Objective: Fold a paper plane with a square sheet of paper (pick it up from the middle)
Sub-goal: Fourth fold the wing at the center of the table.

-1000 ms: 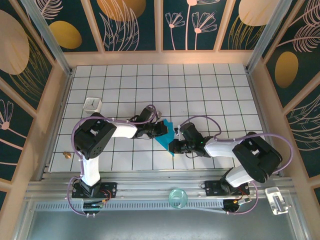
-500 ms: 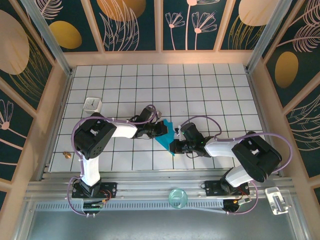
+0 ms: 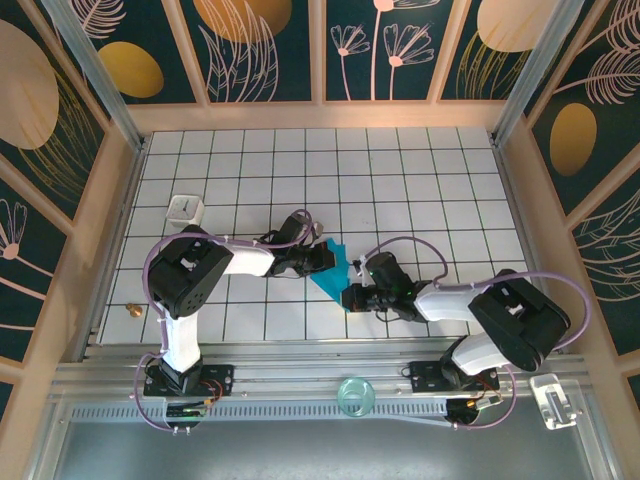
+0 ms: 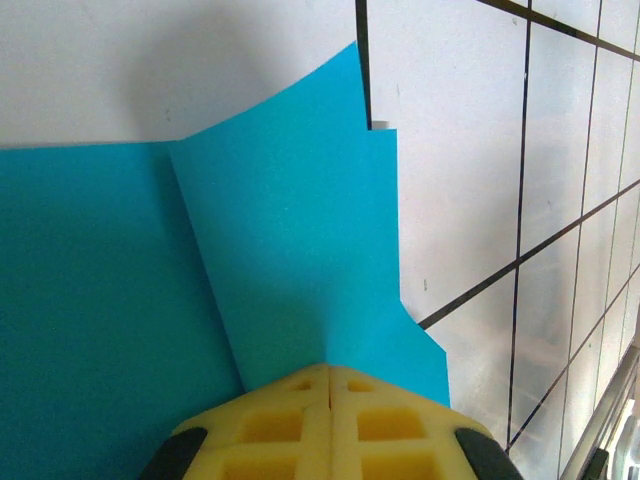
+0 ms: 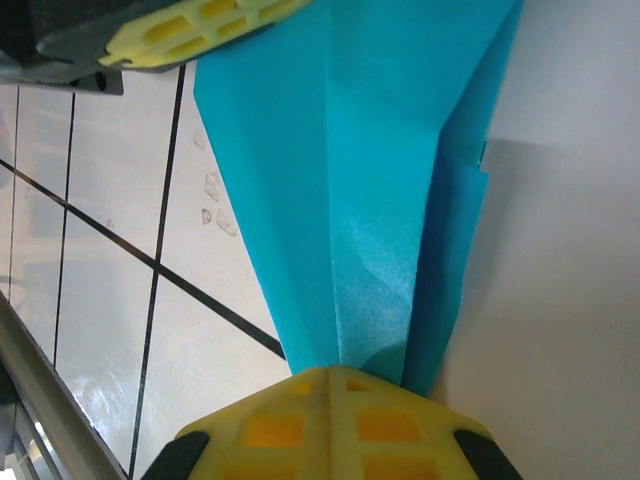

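The teal-blue sheet of paper (image 3: 331,270), partly folded into a pointed shape, lies on the white grid table between my two grippers. My left gripper (image 3: 322,257) is shut, its yellow fingertips (image 4: 300,385) resting on the paper (image 4: 290,240) at its far left edge; a crease and a folded flap run away from them. My right gripper (image 3: 348,297) is also shut, its tip (image 5: 340,372) sitting on the narrow near end of the paper (image 5: 340,190), where a centre crease meets the fingertips. The left gripper's fingers (image 5: 190,25) show at the paper's wide end.
A small white cube (image 3: 185,209) stands at the left of the table (image 3: 400,170). A small brown object (image 3: 132,310) lies by the left edge. On the near rail sit a clear round ring (image 3: 353,396) and a clear part (image 3: 553,400). Wooden walls enclose the table.
The right gripper's jaws closed the last bit and it slid slightly toward the near edge, its forearm lowering. The left gripper and the paper stayed put.
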